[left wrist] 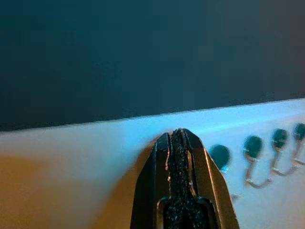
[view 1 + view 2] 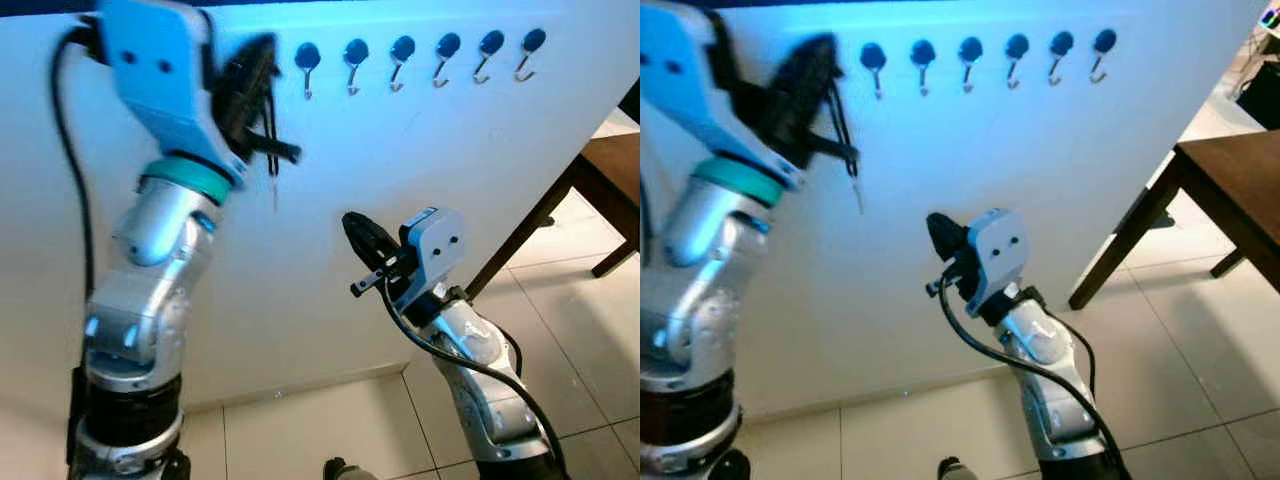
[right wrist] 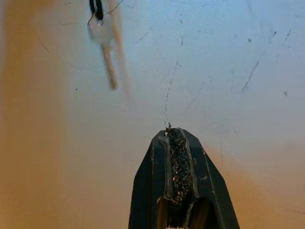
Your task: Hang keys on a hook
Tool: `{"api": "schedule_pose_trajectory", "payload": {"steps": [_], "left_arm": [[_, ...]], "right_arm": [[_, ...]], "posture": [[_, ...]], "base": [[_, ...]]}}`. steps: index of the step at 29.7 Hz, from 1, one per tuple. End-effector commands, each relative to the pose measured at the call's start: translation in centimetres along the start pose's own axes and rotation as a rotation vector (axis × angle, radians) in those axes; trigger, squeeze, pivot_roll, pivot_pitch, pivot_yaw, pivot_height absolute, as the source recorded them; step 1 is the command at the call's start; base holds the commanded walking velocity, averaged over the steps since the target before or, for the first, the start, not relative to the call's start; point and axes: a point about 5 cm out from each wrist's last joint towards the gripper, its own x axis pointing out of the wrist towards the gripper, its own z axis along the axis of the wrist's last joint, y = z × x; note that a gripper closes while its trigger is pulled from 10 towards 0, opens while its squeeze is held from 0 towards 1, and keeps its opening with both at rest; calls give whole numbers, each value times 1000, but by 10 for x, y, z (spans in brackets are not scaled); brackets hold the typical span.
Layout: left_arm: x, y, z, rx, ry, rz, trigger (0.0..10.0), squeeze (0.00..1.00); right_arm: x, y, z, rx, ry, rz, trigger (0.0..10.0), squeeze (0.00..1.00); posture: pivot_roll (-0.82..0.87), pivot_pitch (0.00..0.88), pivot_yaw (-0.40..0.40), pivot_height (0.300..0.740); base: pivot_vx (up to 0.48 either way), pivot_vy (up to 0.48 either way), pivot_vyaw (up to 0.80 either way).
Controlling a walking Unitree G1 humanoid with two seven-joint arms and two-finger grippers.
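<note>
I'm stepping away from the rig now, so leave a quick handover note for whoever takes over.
Left gripper: raised at the white wall, at the left end of the row of hooks, fingers shut. A key dangles below it on a dark loop.
Right gripper: lower, shut, holding nothing.
Done: keys lifted to hook height.
Left: whether the loop is already on a hook cannot be told; confirm, then release.

Silver jointed arms are seen, with a teal ring, pale blue screwed wrist housings, black cables.
</note>
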Motion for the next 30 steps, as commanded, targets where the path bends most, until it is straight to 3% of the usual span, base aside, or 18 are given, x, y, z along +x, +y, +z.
{"api": "schedule_pose_trajectory", "payload": {"steps": [1, 16, 30], "left_arm": [[-2, 7, -3, 5, 26, 41, 10000, 0], [11, 14, -2, 48, 24, 99, 10000, 0], [7, 16, -1, 53, 29, 114, 10000, 0]], "right_arm": [[0, 3, 0, 1, -2, 7, 10000, 0], [6, 12, -3, 44, -6, 21, 10000, 0], [5, 14, -4, 47, -1, 25, 10000, 0]], "posture": [[-136, 138, 46, 740], [-62, 152, 45, 740], [-67, 150, 40, 740]], "base": [[0, 0, 0], [0, 0, 0], [0, 0, 0]]}}
